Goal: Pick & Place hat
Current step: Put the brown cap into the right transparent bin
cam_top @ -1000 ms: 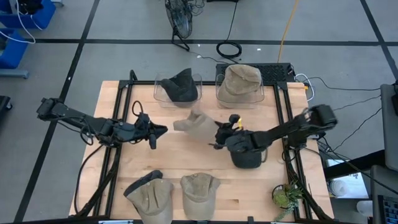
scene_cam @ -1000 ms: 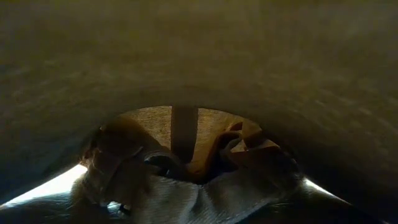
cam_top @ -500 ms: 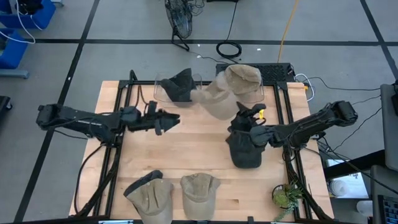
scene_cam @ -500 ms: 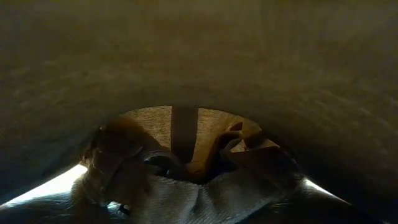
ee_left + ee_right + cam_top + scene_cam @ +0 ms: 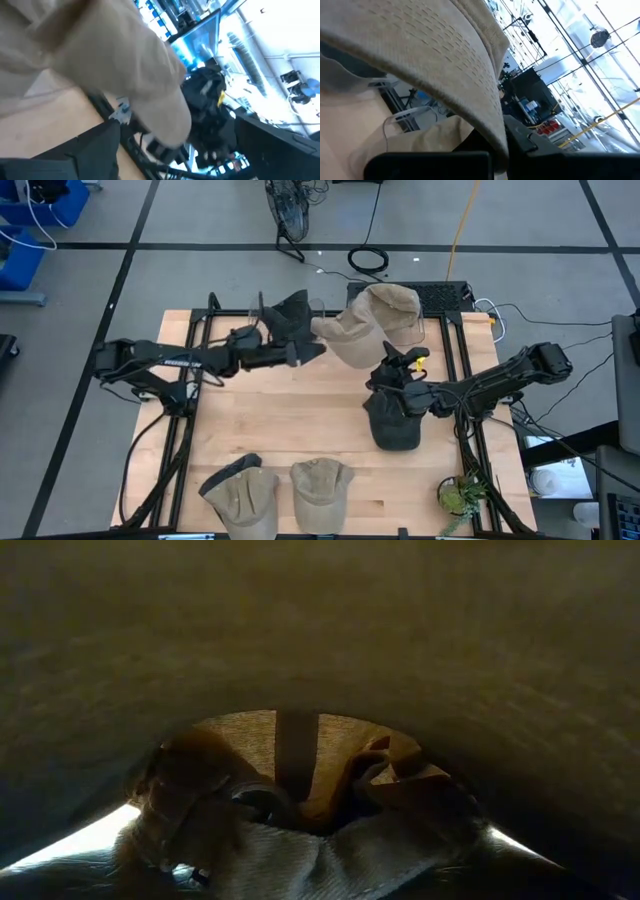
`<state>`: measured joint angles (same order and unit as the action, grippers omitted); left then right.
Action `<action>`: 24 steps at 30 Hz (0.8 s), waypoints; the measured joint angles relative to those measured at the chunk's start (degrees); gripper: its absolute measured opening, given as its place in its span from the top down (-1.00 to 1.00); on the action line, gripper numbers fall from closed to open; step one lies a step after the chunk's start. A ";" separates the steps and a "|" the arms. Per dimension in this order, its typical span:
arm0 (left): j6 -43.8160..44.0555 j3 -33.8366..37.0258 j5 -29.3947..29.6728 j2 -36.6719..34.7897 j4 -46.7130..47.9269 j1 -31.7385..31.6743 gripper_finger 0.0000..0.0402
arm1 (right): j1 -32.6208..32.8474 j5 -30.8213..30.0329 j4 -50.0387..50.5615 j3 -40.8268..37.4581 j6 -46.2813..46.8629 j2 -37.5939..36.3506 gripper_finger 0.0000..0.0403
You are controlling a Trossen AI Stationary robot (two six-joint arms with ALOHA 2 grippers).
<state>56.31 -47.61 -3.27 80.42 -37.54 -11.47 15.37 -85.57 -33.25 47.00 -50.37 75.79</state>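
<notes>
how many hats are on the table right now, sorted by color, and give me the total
Tan hats: 4 – one in the back right clear bin, one draped beside it, two at the front edge.
Dark hats: 3 – one in the back left clear bin, one under the right arm, one partly under the front left tan hat.
Total: 7 hats.

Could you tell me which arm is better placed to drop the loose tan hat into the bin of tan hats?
Probably the right: the right gripper is shut on the tan hat beside that bin. The left gripper is open, holding nothing.
</notes>
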 joint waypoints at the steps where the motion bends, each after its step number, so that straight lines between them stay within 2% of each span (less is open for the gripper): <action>1: -0.02 -1.15 -0.39 0.78 0.02 -0.50 -0.88 | 0.12 0.02 -0.12 0.00 0.00 0.02 0.97; 10: 2.89 -6.48 -2.08 5.83 0.02 -3.04 -0.60 | 0.47 0.35 -1.33 0.04 0.17 0.00 0.97; 15: 4.40 -6.48 0.31 7.28 0.05 -3.36 -0.36 | 0.45 1.91 -0.86 0.04 0.09 0.02 0.97; 19: 4.24 -6.48 1.29 7.37 -0.15 -3.29 0.01 | 0.47 3.05 -0.77 0.04 0.15 0.05 0.96; 24: 3.60 -6.46 1.03 7.37 -2.38 -3.29 0.70 | 0.45 4.32 -0.62 0.04 0.24 0.05 0.96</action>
<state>59.91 -54.06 -2.23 87.79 -39.93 -14.76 15.81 -81.25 -33.87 47.05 -50.13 75.83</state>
